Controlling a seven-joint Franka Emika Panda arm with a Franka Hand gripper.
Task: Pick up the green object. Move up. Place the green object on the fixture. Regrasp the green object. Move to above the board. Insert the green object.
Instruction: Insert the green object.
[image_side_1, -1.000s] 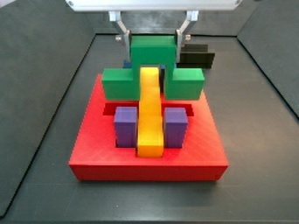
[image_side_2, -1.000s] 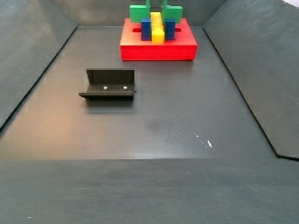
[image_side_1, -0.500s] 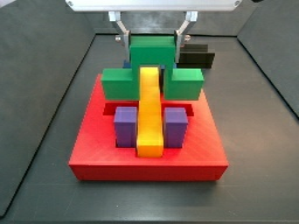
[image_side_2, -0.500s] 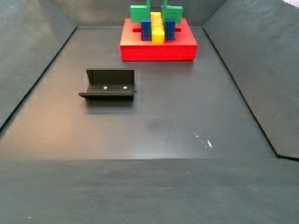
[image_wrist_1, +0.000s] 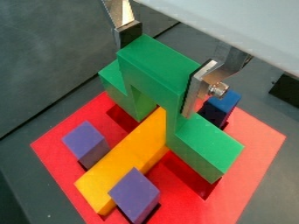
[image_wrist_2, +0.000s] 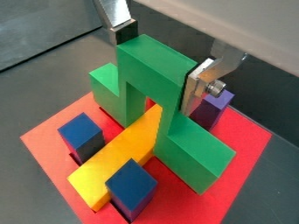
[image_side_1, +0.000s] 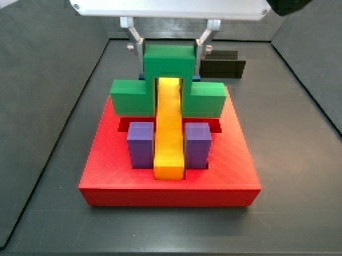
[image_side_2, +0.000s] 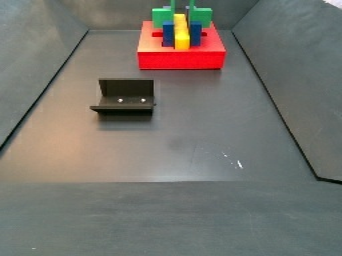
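While the green object (image_side_1: 168, 80) straddles the yellow bar (image_side_1: 168, 125) at the far end of the board (image_side_1: 170, 180), its two legs now reach no lower toward the red surface than they did a second ago. In that side view the whole block has moved a little sideways but sits no nearer the slab, so the insertion is not finished. Both wrist views show the legs standing on either side of the bar, one by the blue block (image_wrist_1: 219, 105), still above the slots, not yet in them.

The gripper (image_side_1: 170, 45) hangs over the board's far edge with its fingers (image_wrist_2: 198, 87) clenched on the upright top of the green object, one silver plate on each flank, pads pressed against the plastic. Compared with the earlier frames the gripper has moved slightly sideways with the block, and nothing else has shifted: the purple blocks (image_side_1: 140, 140) flank the bar's near end as before.

Away from the board, the fixture (image_side_2: 124, 97) stands empty on the worktop (image_side_2: 174, 170), left of centre and well apart from the slab, unchanged.

My reading is that only the final push and release remain.
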